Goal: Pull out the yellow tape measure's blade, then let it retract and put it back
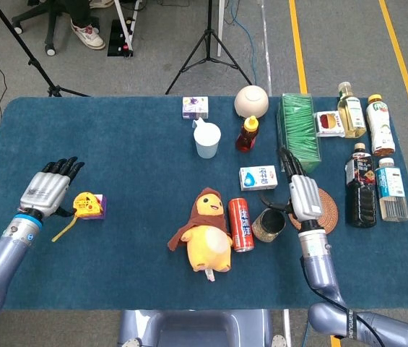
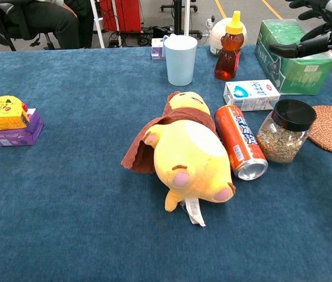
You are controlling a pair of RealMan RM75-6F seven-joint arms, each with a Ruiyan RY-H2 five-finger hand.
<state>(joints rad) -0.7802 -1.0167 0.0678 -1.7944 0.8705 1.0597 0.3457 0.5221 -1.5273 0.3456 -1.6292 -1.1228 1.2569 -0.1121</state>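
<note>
Yellow tape measure [image 1: 85, 203] resting on purple box [image 2: 17, 131], blade end trailing out. Left hand [image 1: 47, 189] empty, fingers spread, just beside. Right hand [image 1: 303, 197] empty, idle. Retraction seemingly unfinished.

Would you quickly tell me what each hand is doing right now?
Left hand: open, holding nothing, beside the yellow tape measure.
Right hand: open, holding nothing.
</note>
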